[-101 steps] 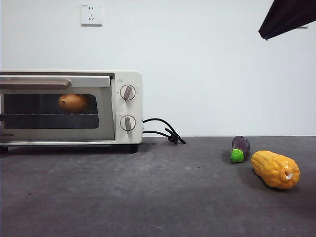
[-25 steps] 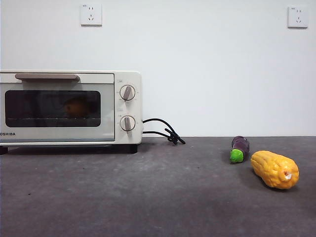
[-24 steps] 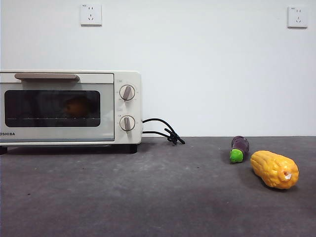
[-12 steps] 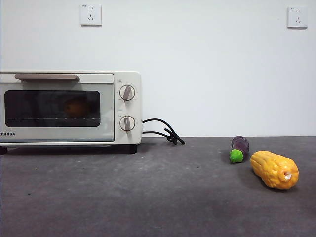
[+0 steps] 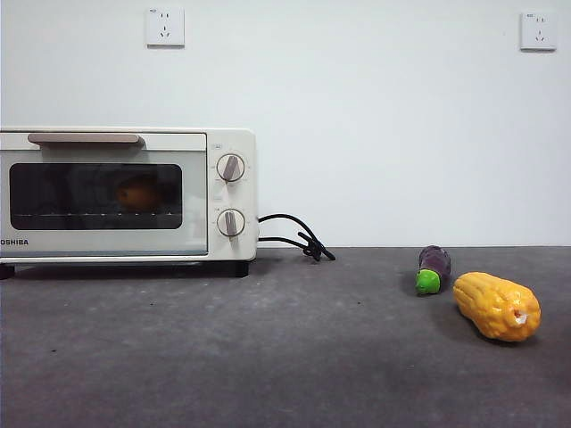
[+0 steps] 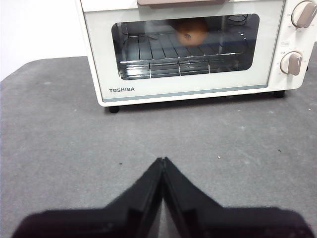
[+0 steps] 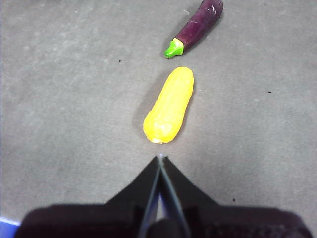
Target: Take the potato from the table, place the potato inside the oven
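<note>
The orange-brown potato lies on the wire rack inside the cream-white oven, seen through its dark glass door, which stands closed. The oven sits at the left of the dark grey table. My left gripper is shut and empty, hovering over the table in front of the oven door. Over the right side of the table, my right gripper is shut and empty, just short of the corn's near end. Neither arm shows in the front view.
A yellow corn cob and a small purple eggplant with a green cap lie at the right of the table. The oven's black cord trails beside it.
The oven door, ajar about four seconds ago, is now closed. A dark arm at the top right corner has left the front view. Nothing has moved over the last second.
</note>
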